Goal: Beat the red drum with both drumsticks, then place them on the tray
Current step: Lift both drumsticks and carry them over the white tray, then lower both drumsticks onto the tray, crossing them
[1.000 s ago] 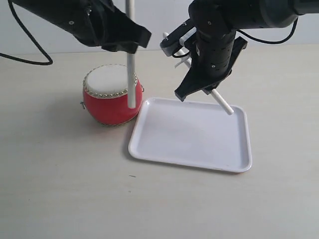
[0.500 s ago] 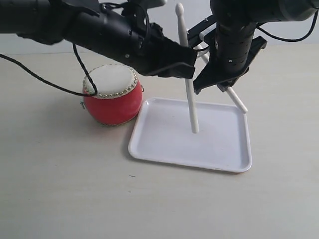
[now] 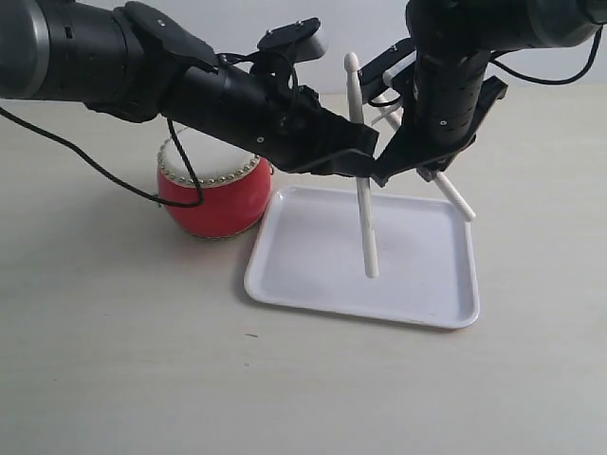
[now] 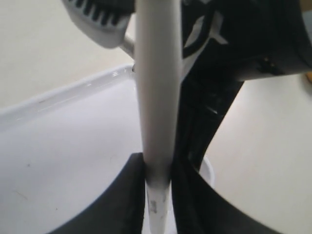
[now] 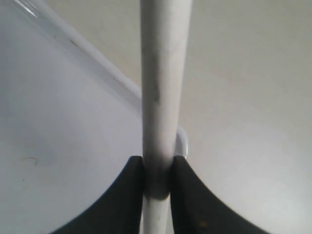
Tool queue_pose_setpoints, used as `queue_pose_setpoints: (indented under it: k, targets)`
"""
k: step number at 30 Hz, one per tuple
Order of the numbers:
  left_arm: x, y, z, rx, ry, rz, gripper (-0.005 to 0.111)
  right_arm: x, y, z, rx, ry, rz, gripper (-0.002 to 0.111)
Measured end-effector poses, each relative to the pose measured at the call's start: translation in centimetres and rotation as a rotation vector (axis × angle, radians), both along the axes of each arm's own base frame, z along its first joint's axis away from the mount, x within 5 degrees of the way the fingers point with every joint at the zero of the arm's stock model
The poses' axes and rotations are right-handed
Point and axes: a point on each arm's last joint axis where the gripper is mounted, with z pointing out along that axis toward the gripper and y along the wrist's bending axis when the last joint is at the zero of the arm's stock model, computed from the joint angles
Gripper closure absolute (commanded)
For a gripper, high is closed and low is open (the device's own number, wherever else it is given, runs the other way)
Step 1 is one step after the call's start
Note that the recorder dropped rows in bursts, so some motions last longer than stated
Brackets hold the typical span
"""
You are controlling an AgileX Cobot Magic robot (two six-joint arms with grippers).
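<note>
Tray (image 3: 302,284) lies nearest on the table (image 3: 142,370). Above it the left claw (image 3: 365,163) is clamped on a drumstick (image 3: 367,232) held nearly upright, its lower tip at the tray floor. The right claw (image 3: 413,171) pinches the second drumstick (image 3: 458,202), which is tilted over the tray's far right rim. The red drum (image 3: 213,197) stands just left of the tray, partly behind the left arm.

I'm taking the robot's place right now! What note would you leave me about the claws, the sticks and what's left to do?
Left claw: shut on left drumstick, nearly upright over the tray.
Right claw: shut on right drumstick, slanted, lower end over the tray's far right corner.
Red drum: beside the tray, sticks clear of it.
Done: both sticks are at the tray. Left: lay both down in it and let go.
</note>
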Motion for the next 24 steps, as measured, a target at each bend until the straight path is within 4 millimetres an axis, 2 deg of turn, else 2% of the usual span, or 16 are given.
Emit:
queue_pose_setpoints:
  k: [11,15,18,24]
  targets:
    - [0.7,-0.3,-2.1,-0.022,0.081,0.059,0.107,0.4,-0.9,-2.7,0.019,0.075,-0.082,0.108]
    - [1.2,-0.3,-2.8,-0.020,0.080,0.124,0.107,0.6,-1.7,-3.0,0.041,0.084,-0.115,0.108]
    - [1.9,-0.2,-4.1,-0.012,0.102,0.196,0.107,0.6,-1.7,-2.8,0.075,0.090,-0.134,0.108]
    - [2.1,-0.2,-4.7,-0.022,0.144,0.250,0.107,0.6,-2.1,-2.8,0.117,0.106,-0.142,0.108]
